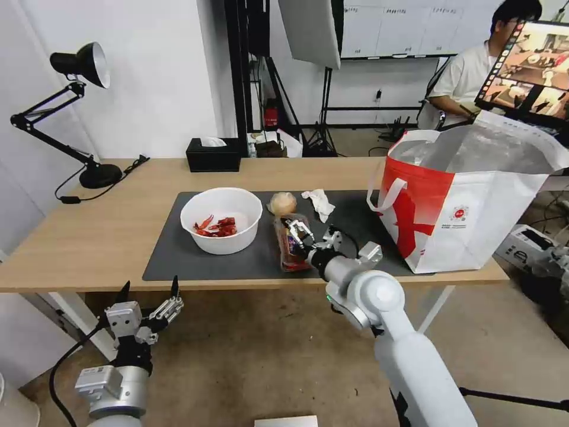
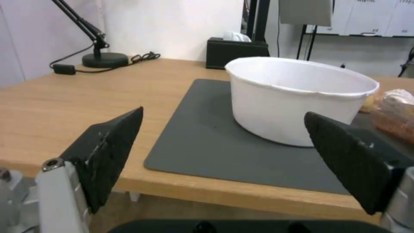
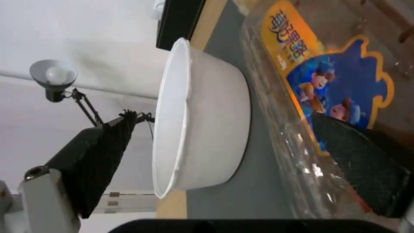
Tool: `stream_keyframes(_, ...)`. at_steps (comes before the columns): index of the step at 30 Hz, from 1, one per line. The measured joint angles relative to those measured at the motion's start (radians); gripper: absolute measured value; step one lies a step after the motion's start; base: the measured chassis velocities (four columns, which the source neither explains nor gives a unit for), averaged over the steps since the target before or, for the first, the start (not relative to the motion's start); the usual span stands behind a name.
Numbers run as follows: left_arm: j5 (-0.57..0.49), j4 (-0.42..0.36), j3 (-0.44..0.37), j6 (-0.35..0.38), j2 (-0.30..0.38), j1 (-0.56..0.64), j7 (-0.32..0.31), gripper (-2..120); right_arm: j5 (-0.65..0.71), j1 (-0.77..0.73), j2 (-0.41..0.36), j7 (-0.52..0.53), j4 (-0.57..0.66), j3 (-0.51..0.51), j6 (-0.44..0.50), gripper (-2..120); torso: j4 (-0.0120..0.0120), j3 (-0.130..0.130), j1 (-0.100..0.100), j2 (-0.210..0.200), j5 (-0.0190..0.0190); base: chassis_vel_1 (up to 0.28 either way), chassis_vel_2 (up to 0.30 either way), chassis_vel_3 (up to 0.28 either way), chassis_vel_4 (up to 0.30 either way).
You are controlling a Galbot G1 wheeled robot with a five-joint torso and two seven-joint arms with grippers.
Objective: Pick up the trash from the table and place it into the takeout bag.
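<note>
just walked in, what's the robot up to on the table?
It's clearing trash into the takeout bag. The right pincer is open, reaching over the clear food tray on the grey mat, one finger against the tray's top. The left pincer waits open in front of the table edge, facing the white bowl. The tissue and tan wrapped ball lie on the mat.

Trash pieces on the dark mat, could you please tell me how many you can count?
4: white bowl on the left, clear tray beside it under the right end effector, tan wrapped ball behind the tray, crumpled tissue right of the ball. A second tray may be hidden.
</note>
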Motion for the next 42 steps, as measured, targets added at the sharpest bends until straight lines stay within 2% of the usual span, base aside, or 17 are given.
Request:
stream_keyframes(6,-0.002,-0.006,-0.002,0.0,0.001,0.001,0.0,100,-0.003,-0.004,-0.006,-0.005,0.016,0.001,0.005,100,-0.0001,0.0,0.0,0.0,0.0001,0.0,0.0,0.0,0.0)
stream_keyframes(10,-0.006,-0.006,-0.002,-0.011,0.001,0.001,0.003,100,-0.112,0.026,-0.036,-0.044,0.015,-0.019,0.016,100,0.0,0.0,0.0,0.0,0.0003,0.0,0.0,0.0,0.0)
stream_keyframes(12,-0.011,-0.006,-0.002,-0.015,0.005,-0.004,0.004,100,-0.337,0.07,-0.102,-0.2,-0.024,-0.059,0.022,100,0.0001,0.0,0.0,0.0,0.0003,0.0,0.0,0.0,0.0)
stream_keyframes(13,-0.016,-0.006,-0.003,-0.016,0.008,-0.007,0.004,100,-0.482,0.099,-0.153,-0.336,-0.061,-0.085,0.033,97,-0.0001,0.0,0.0,0.0,0.0002,0.0,0.0,0.0,0.0)
stream_keyframes(14,-0.016,-0.006,-0.003,-0.016,0.008,-0.007,0.004,100,-0.482,0.099,-0.153,-0.336,-0.061,-0.085,0.033,97,-0.0001,0.0,0.0,0.0,0.0002,0.0,0.0,0.0,0.0)
stream_keyframes(15,-0.02,-0.007,-0.005,-0.016,0.011,-0.008,0.005,100,-0.625,0.135,-0.205,-0.48,-0.105,-0.108,0.046,96,-0.0001,0.0,0.0,0.0,0.0002,0.0,0.0,0.0,0.0)
stream_keyframes(17,-0.028,-0.007,-0.006,-0.016,0.015,-0.011,0.006,100,-0.819,0.214,-0.282,-0.681,-0.189,-0.152,0.074,86,-0.0001,0.0,0.0,0.0,0.0004,0.0,0.0,0.0,0.0)
stream_keyframes(18,-0.028,-0.007,-0.006,-0.016,0.015,-0.011,0.006,100,-0.819,0.214,-0.282,-0.681,-0.189,-0.152,0.074,86,-0.0001,0.0,0.0,0.0,0.0004,0.0,0.0,0.0,0.0)
stream_keyframes(21,-0.036,-0.005,-0.007,-0.016,0.017,-0.015,0.007,100,-0.863,0.325,-0.356,-0.827,-0.288,-0.213,0.073,71,0.0,0.0,0.0,0.0,0.0001,0.0,0.0,0.0,0.0)
stream_keyframes(22,-0.036,-0.005,-0.007,-0.016,0.017,-0.015,0.007,100,-0.863,0.325,-0.356,-0.827,-0.288,-0.213,0.073,71,0.0,0.0,0.0,0.0,0.0001,0.0,0.0,0.0,0.0)
stream_keyframes(25,-0.042,0.001,-0.004,-0.016,0.018,-0.023,0.011,100,-0.877,0.419,-0.39,-0.965,-0.375,-0.262,0.058,55,-0.0002,0.0,0.0,0.0,0.0003,0.0,0.0,0.0,0.0)
stream_keyframes(26,-0.042,0.001,-0.004,-0.016,0.018,-0.023,0.011,100,-0.877,0.419,-0.39,-0.965,-0.375,-0.262,0.058,55,-0.0002,0.0,0.0,0.0,0.0003,0.0,0.0,0.0,0.0)
stream_keyframes(29,-0.061,0.002,0.001,-0.015,0.018,-0.026,0.016,100,-0.889,0.489,-0.4,-1.06,-0.434,-0.312,0.042,42,0.0,0.0,0.0,0.0,0.0003,0.0,0.0,0.0,0.0)
stream_keyframes(37,-0.082,0.002,-0.001,-0.007,0.021,-0.031,0.024,100,-0.934,0.548,-0.372,-1.093,-0.513,-0.38,0.034,14,0.0,0.0,0.0,0.0,0.0001,0.0,0.0,0.0,0.0)
stream_keyframes(38,-0.082,0.002,-0.001,-0.007,0.021,-0.031,0.024,100,-0.934,0.548,-0.372,-1.093,-0.513,-0.38,0.034,14,0.0,0.0,0.0,0.0,0.0001,0.0,0.0,0.0,0.0)
stream_keyframes(40,-0.096,0.003,-0.002,0.001,0.027,-0.033,0.024,100,-0.951,0.557,-0.356,-1.093,-0.543,-0.394,0.033,3,0.0001,0.0,0.0,0.0,0.0001,0.0,0.0,0.0,0.0)
stream_keyframes(42,-0.099,0.003,-0.002,0.003,0.028,-0.034,0.024,100,-0.955,0.559,-0.352,-1.094,-0.553,-0.397,0.033,0,0.0,0.0,0.0,0.0,0.0001,0.0,0.0,0.0,0.0)
